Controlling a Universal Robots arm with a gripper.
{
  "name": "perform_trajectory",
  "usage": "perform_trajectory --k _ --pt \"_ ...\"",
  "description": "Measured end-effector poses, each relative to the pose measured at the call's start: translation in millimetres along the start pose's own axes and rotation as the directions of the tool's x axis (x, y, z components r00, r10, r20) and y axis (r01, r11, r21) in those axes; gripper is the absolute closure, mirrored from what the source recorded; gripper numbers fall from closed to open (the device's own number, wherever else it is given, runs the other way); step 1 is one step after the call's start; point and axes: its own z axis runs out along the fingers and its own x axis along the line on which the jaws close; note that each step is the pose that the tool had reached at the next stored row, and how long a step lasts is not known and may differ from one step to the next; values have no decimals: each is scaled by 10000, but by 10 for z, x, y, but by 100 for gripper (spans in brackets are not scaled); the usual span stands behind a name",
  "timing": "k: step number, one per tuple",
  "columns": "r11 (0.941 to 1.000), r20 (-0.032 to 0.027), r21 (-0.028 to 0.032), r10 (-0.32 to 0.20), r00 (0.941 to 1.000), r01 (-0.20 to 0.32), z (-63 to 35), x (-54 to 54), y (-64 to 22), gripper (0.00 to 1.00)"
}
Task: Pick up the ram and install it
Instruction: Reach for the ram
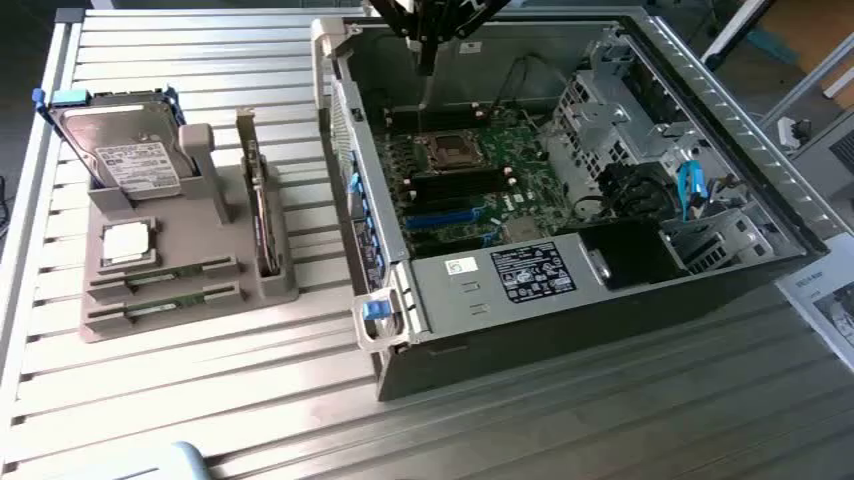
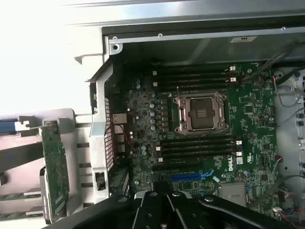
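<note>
Honestly, the ram (image 1: pixel 171 271) is nowhere near my grip. My gripper (image 1: pixel 424 62) hangs closed above the far end of the open computer case (image 1: pixel 561 340), and I see nothing held between the fingers. The ram lies well apart from me, on its long edge in a front slot of the grey holder (image 1: pixel 160 320) at the exterior view's left. A second stick (image 1: pixel 167 299) sits in the slot just in front of it.

I judge the ram light and stiff. It is a thin board that will not sag, but it could crack if twisted or levered. The small chips and the contact edge look like the tender parts. The exposed top edge near the middle, pinched across its thickness, seems the safest hold.

Each stick's lower edge is sunk in its slot, so I cannot see the contacts or the notch, or tell which way it faces. The memory slots (image 2: pixel 195 74) beside the empty processor socket (image 2: pixel 200 112) show as dark lines, and I cannot make out whether their end latches stand open. The upright card (image 1: pixel 260 215) stands on the holder's case side.
</note>
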Motion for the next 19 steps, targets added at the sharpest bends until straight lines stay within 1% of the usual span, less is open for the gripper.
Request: perform_trajectory --k 1,4,7,9,13,15,18,19 --pt "10000 0 1 1 10000 -1 -1 11 -1 89" --pt "10000 0 0 1 10000 -1 -4 161 -12 89" --pt "10000 1 -1 1 10000 -1 -9 339 -25 89" --pt "10000 0 -1 1 10000 -1 -14 511 -39 89" --pt "10000 1 0 1 10000 -1 -18 685 -52 89" --pt "10000 0 0 1 10000 -1 -23 829 -62 89" --pt "10000 0 0 -2 10000 2 -26 958 -72 89" --pt "10000 1 0 1 10000 -1 -28 1022 -77 89"
